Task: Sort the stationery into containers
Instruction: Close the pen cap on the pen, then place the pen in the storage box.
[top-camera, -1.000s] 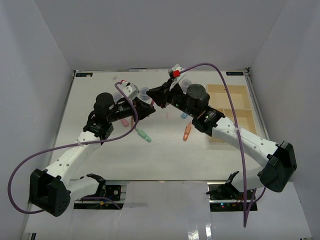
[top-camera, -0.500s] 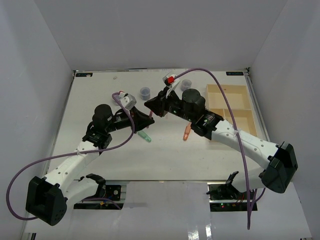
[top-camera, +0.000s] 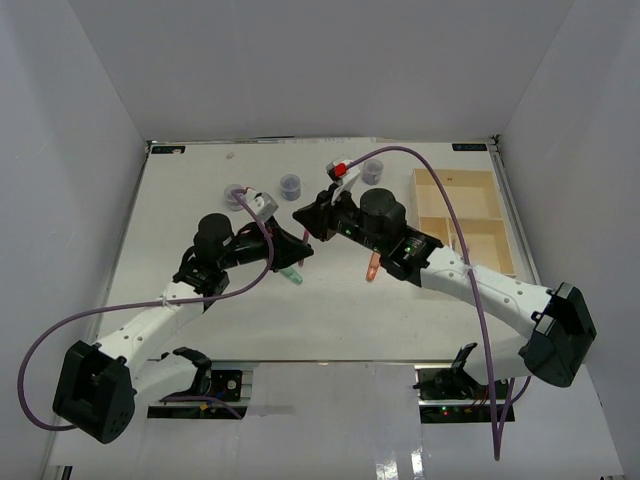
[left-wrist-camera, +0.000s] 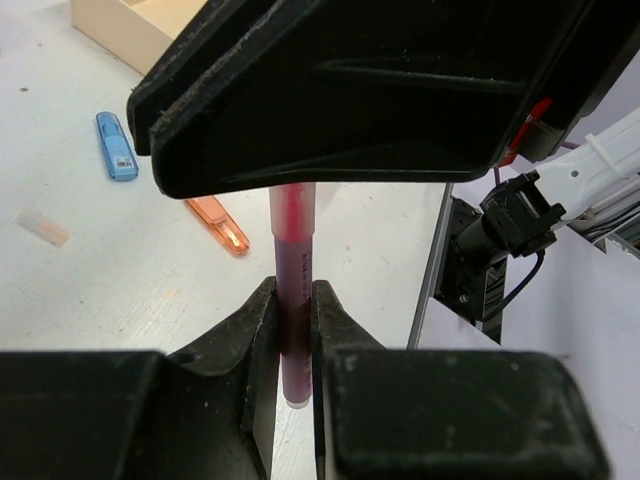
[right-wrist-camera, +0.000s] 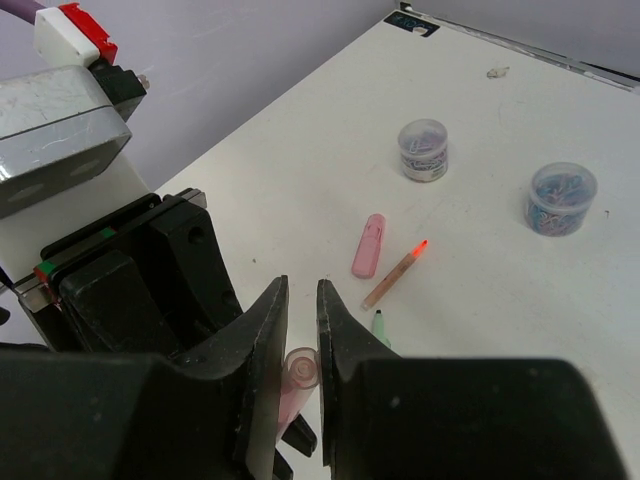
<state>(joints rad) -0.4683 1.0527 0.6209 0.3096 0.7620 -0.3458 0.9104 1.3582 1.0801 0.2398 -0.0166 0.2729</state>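
- I see a white surface (top-camera: 330, 320), scuffed in spots.
- Plain pale walls (top-camera: 300, 70) box it in on three sides.
- A small black label (top-camera: 165, 149) sits at its far left corner.

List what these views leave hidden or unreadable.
Left wrist view: top end of the pink pen, behind the right gripper.
Right wrist view: rest of the pen, behind that gripper's fingers and the left gripper.
Top view: tray, near-left corner under the right arm.
Top view: pots, contents too small.

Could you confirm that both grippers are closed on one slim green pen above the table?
Not quite: the slim pen is pink, not green, as the left wrist view shows; the left gripper and right gripper are both closed on it.
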